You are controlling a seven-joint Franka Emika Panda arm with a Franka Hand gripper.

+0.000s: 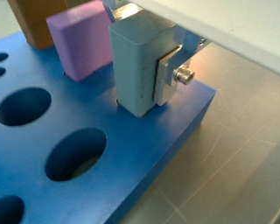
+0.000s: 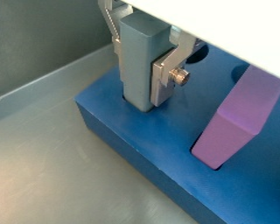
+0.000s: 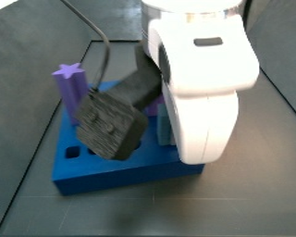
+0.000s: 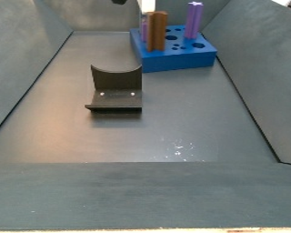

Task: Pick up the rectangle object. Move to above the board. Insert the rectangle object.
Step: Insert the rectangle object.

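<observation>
We have the board [image 1: 95,149] sitting on the tabletop [image 4: 148,136], its holes facing up to take pieces. At its corner the bar [image 1: 136,70] stands upright, lower end meeting the board, apparently entering its slot. The gripper [image 2: 149,74] holds it, fingers [image 2: 166,74] clamped on its sides to keep it vertical. Around ten o'clock from the bar in a wrist view stands the pink block [image 2: 236,122], already seated.

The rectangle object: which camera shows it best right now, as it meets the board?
A wrist view: the rectangle object stands upright between the gripper fingers, its lower end at the board. Another wrist view shows it from the opposite side. In the side views, the arm partly hides it or it isn't visible.
</observation>
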